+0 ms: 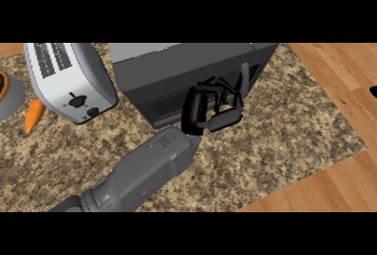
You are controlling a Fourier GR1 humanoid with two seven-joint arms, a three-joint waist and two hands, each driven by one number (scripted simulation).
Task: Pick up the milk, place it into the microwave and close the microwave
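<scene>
Head view. My hand [213, 107] rests against the front face of the microwave [193, 67], with its forearm [147, 169] running back from the microwave across the speckled surface [273, 134] toward the lower edge. Which of my two arms this is cannot be settled from this view, and no second hand shows. The fingers are curled, and the hand lies flat to the door, which appears shut or nearly so; I judge this posture suits pressing the door home. Whether anything lies inside the curl, I cannot tell. The milk shows nowhere; I take it to be inside the microwave, hidden by the door. Just left of the microwave stands a toaster [70, 79], and left of that lie a carrot [32, 115] and a plant pot's rim [6, 102].
</scene>
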